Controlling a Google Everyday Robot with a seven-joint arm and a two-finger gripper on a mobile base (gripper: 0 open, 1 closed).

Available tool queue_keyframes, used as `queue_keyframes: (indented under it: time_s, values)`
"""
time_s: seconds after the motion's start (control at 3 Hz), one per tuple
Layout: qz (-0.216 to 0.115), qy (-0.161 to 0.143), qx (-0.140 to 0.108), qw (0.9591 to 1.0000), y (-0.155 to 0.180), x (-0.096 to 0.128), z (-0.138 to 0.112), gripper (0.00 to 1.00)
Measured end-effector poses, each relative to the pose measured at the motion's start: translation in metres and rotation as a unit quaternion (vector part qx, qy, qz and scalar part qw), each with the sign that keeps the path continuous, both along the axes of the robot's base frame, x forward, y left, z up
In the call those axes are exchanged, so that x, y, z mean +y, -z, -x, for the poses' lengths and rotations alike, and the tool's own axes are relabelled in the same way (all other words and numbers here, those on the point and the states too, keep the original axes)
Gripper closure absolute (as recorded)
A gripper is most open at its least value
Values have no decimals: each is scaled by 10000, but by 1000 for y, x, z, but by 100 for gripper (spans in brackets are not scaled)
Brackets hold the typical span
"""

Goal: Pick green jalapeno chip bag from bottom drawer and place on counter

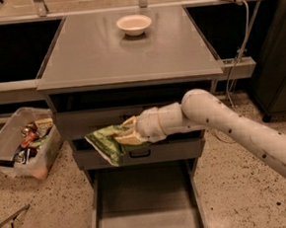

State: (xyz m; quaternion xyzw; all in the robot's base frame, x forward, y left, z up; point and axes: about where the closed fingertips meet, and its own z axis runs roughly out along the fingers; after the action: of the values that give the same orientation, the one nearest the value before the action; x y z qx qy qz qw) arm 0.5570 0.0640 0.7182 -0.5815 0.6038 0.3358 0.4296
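Observation:
My gripper (121, 136) is shut on the green jalapeno chip bag (104, 144) and holds it in the air in front of the two closed grey drawer fronts, left of centre. The white arm reaches in from the lower right. The bottom drawer (146, 205) is pulled out below, its flat grey floor bare. The counter (103, 54) is the broad grey slab above the drawers, higher than the bag.
A white bowl (134, 23) stands at the back of the counter. A clear plastic bin (6, 141) with colourful packets sits on the speckled floor at the left. A white cable (239, 49) hangs at the right, beside a dark cabinet (276, 51).

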Motion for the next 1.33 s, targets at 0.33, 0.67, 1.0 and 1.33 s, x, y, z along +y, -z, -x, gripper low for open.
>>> queue_keyframes:
  time_s: [0.33, 0.67, 1.0, 1.33]
  values:
    - [-72, 115, -638, 9979, -85, -2, -14, 100]
    - [-32, 208, -1061, 9941, -154, -11, -36, 100]
    - [-40, 218, -1434, 9894, -210, -16, -64, 100]
    - [-70, 345, -2060, 9779, -265, -13, -102, 100]
